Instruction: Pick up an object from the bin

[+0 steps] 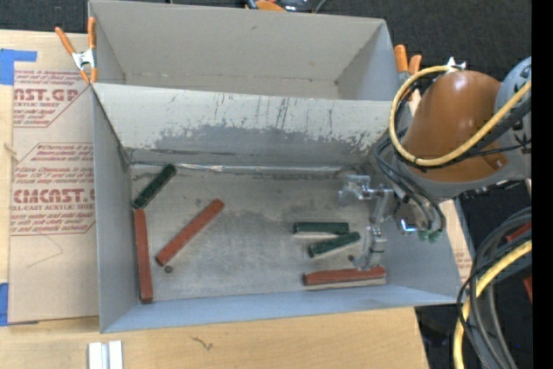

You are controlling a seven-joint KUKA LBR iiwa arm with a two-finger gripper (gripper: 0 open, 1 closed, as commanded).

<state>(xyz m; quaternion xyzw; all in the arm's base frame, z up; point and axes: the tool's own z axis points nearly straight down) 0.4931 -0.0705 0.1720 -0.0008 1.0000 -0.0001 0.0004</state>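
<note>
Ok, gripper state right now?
Gripper: cannot be told; it sits just above the red-brown bar by the front right corner of the bin.

Robot lab: grey metal bin, cabled arm.

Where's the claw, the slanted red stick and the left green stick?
claw (377,251): camera view, its metal tip.
slanted red stick (190,232): camera view, its middle.
left green stick (154,187): camera view, its middle.
</note>
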